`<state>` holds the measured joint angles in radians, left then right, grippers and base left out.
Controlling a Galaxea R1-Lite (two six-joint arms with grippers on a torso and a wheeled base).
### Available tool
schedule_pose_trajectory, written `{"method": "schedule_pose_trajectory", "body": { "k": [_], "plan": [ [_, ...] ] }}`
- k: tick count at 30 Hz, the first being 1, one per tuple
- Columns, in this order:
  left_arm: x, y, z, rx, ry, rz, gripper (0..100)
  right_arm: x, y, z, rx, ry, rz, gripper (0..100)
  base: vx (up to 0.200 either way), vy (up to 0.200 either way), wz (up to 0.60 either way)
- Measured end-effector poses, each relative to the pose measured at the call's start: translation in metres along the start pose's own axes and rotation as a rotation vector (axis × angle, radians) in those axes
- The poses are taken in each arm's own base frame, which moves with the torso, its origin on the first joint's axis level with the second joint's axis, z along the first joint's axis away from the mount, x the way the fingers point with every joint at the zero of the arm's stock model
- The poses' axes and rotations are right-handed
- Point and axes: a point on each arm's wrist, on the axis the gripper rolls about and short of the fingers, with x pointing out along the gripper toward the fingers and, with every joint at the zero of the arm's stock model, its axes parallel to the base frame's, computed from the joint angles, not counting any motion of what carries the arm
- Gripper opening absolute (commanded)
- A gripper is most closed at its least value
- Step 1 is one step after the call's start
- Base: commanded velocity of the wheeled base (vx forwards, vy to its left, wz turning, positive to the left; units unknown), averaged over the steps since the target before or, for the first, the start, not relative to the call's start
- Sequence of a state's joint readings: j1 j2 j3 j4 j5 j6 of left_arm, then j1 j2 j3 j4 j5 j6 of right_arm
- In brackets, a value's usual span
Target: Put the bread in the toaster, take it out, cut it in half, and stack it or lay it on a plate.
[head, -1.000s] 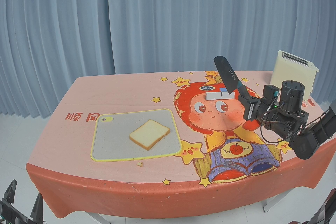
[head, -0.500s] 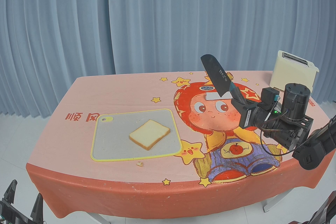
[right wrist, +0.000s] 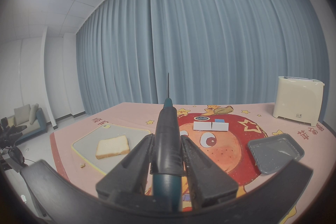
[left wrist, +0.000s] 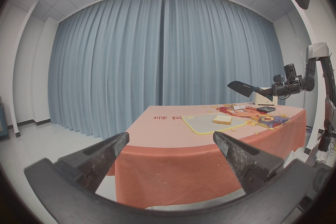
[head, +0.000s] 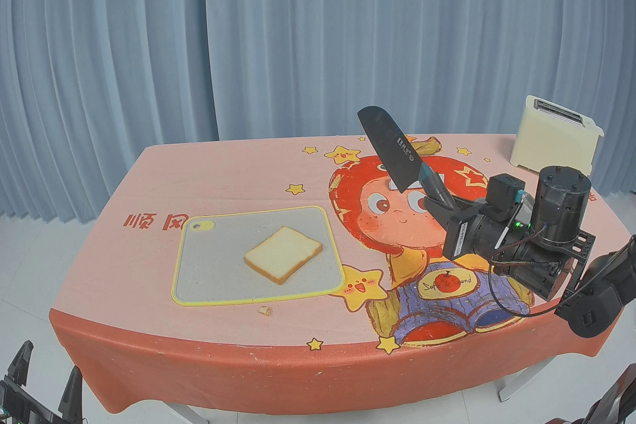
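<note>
Writing on the cloth (head: 218,173), the knife (head: 397,147) and the toaster (head: 554,135)
Big red signs (head: 156,221) stand near the cloth's left edge, just beside the cutting board (head: 218,260). Smaller red marks (right wrist: 312,130) stand by the right edge, in front of the toaster. The painted child (head: 397,213) has a dark oval (right wrist: 202,118) with white letters on its hair and a round badge (head: 448,280) with letters on its chest. The knife blade has small white letters. The toaster's front has a tiny dark mark.

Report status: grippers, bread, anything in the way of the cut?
Right gripper shut on knife, blade up, right of the cutting board. Left gripper open, off the table. Bread whole on the board. Only a crumb beside it.
</note>
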<state>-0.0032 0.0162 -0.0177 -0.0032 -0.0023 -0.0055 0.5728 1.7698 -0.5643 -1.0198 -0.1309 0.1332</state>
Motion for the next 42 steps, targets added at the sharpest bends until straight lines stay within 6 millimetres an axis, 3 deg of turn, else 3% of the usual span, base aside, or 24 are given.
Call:
{"method": "schedule_pose_trajectory", "body": {
  "k": [29,35,42],
  "plan": [
    [0.0,0.0,0.0,0.0,0.002,0.0,100,-0.012,0.014,-0.003,-0.019,0.013,0.048,0,0.0,0.0,0.0],
    [0.0,0.0,0.0,0.0,0.002,0.001,100,-0.014,0.026,-0.003,-0.056,0.017,0.12,0,0.0,0.0,0.0],
    [0.0,0.0,0.0,0.0,0.002,0.001,100,-0.004,0.034,0.004,-0.121,-0.007,0.241,0,0.0,0.0,0.0]
  ]
}}
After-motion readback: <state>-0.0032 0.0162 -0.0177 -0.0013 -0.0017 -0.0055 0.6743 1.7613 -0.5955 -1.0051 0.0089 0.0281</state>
